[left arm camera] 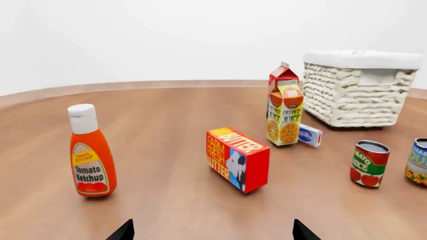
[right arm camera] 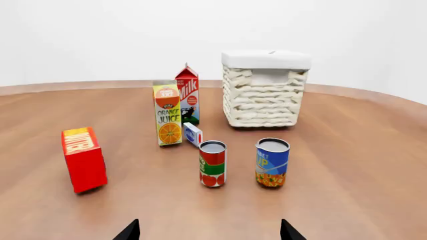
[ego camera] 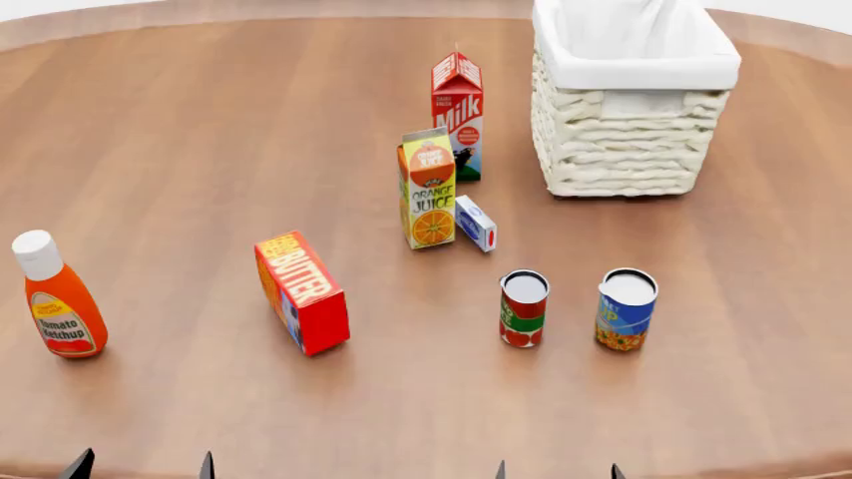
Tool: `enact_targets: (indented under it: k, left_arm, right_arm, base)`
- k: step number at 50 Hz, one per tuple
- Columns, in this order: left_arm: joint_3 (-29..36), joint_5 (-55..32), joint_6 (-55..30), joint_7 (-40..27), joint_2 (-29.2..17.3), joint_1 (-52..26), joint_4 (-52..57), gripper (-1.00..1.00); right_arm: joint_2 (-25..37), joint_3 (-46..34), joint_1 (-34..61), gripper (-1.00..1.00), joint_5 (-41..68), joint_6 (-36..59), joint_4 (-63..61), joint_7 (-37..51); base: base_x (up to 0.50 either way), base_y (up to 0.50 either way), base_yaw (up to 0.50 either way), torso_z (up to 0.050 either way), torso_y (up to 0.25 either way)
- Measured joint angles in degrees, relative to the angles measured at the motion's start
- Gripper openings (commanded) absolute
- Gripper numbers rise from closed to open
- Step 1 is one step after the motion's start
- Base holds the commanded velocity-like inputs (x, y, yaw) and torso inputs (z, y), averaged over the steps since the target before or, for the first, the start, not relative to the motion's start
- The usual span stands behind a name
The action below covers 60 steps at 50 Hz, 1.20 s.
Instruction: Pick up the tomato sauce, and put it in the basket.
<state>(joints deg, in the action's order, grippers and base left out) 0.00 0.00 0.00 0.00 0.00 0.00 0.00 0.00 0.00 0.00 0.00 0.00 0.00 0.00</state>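
The tomato sauce can [ego camera: 524,308], red label with a green band, stands upright on the wooden table, left of a blue-labelled can [ego camera: 626,308]. It also shows in the right wrist view [right arm camera: 213,163] and the left wrist view [left arm camera: 369,163]. The cream wicker basket [ego camera: 626,150] with white lining stands at the far right, also in the right wrist view [right arm camera: 261,95] and left wrist view [left arm camera: 357,97]. My left gripper [ego camera: 140,467] and right gripper [ego camera: 557,471] sit at the near table edge, both open and empty, well short of the can.
An orange ketchup bottle [ego camera: 58,295] stands at the left. A red butter box [ego camera: 302,292] lies mid-table. An orange juice carton [ego camera: 428,188], a milk carton [ego camera: 457,115] and a small blue-white box [ego camera: 476,223] stand left of the basket, behind and left of the cans.
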Motion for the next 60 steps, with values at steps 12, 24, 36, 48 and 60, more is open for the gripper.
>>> enact_targets:
  k: [12,24,36,48,60]
  left_arm:
    - [1.14,-1.62,-1.16,-1.78,-1.53,1.22,4.31,1.00]
    - [0.75,-3.24,-4.78,-4.63,-3.82,9.01,25.77,1.00]
    - [0.27,-4.89,-5.82,-6.27,-5.76,14.91,39.77,1.00]
    - [0.87,-4.70,-5.83,-7.66,-7.00,16.42,43.46,1.00]
    - [1.60,-4.34,-5.67,-8.81,-7.93,16.93,44.45,1.00]
  right_arm:
    - [1.54,-1.57,-1.91,1.00,1.34,1.46,-5.78,1.59]
    - [3.65,-2.23,-8.96,1.00,3.30,4.56,-25.62,3.69]
    - [5.25,-2.71,-13.63,1.00,4.17,6.42,-38.17,5.55]
    - [6.31,-2.90,-14.40,1.00,5.76,7.34,-41.28,6.78]
    - [7.32,-3.31,-14.65,1.00,6.69,7.42,-42.10,7.75]
  base:
    - [0.00,0.00,0.00,0.000,0.000]
    - [0.00,0.00,0.00,0.000,0.000]
    - [0.08,0.00,0.00,0.000,0.000]
    - [0.50,0.00,0.00,0.000,0.000]
    - [0.50,0.00,0.00,0.000,0.000]
